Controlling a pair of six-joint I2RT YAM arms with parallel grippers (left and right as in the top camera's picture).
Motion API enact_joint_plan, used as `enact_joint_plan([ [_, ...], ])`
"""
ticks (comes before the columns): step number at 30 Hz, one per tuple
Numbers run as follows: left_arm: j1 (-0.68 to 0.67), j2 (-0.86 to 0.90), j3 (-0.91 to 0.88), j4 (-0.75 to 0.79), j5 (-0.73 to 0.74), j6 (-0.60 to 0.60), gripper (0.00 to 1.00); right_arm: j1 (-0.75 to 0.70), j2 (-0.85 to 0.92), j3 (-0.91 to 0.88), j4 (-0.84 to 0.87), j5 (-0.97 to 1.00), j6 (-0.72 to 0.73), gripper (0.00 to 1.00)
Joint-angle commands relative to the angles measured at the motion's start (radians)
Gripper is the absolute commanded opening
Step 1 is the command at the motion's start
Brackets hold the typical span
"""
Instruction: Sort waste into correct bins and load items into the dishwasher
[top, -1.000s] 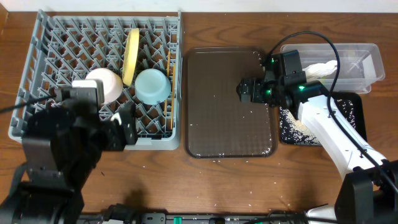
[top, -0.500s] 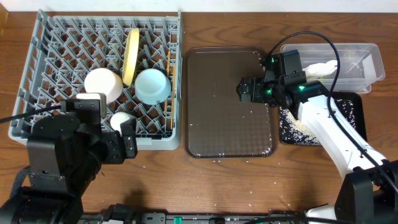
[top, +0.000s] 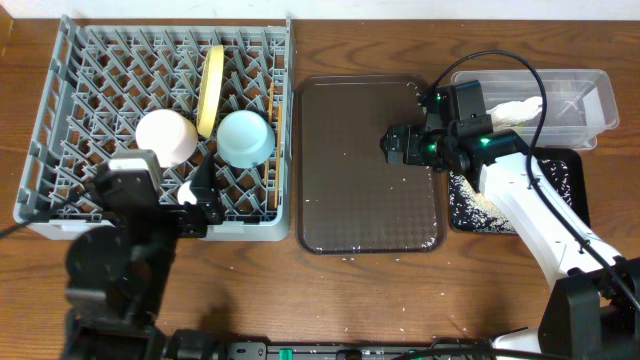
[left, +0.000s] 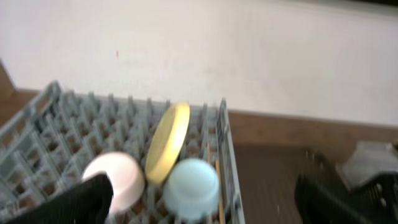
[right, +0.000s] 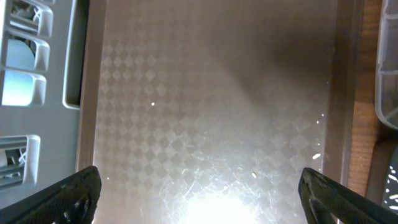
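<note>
1. The left arm (top: 120, 230) has pulled back from over the grey dish rack (top: 60, 120) toward the near edge of the bench (top: 300, 300). The left jaws now sit at the rack's near edge, spread wide and holding nothing.
2. That retreat has uncovered a small white cup (top: 187, 190) in the rack's near rows, still partly hidden by the jaws. It appears to have been set down and let go.
3. The rest of the load is already in the rack. A yellow plate (top: 210, 88) stands on edge, with an upturned white bowl (top: 166, 137) and a light blue bowl (top: 245, 137) just beside it. Wooden chopsticks (top: 272, 120) lie along the right wall. Loading looks finished.
4. The right arm (top: 530, 210) has not moved. The right jaws hang spread and empty over the far right part of the dark brown serving tray (top: 360, 210).
5. The clear tub (top: 585, 95) at the far right holds the crumpled napkin (top: 515, 112). The black tray (top: 568, 175) in front of it holds white rice scraps (top: 470, 205). The wrapper cannot be made out.
6. A few white grains (top: 350, 155) dot the brown tray, and more lie along its right edge. Nothing blocks either arm, though the grains are tiny for the jaws to pick up.
</note>
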Motion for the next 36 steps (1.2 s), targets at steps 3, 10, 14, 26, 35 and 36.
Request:
enact_joint_plan([
  [3, 0.017, -0.166, -0.253, 0.2, -0.008, -0.018, 0.94, 0.013, 0.003, 0.0, -0.001, 0.001, 0.006, 0.99],
  [10, 0.073, -0.42, -0.484, 0.293, -0.008, -0.032, 0.94, 0.013, 0.003, 0.0, -0.001, 0.001, 0.006, 0.99],
  [14, 0.093, -0.546, -0.566, 0.293, -0.012, -0.032, 0.94, 0.013, 0.003, 0.0, -0.001, 0.001, 0.006, 0.99],
  [26, 0.102, -0.565, -0.881, 0.465, -0.015, -0.029, 0.94, 0.013, 0.003, 0.0, -0.001, 0.001, 0.006, 0.99],
  [35, 0.1, -0.564, -0.889, 0.428, -0.015, -0.032, 0.94, 0.013, 0.003, 0.0, -0.001, 0.001, 0.006, 0.99],
  [36, 0.1, -0.563, -0.889, 0.426, -0.015, -0.032, 0.94, 0.013, 0.003, 0.0, -0.001, 0.001, 0.006, 0.99],
])
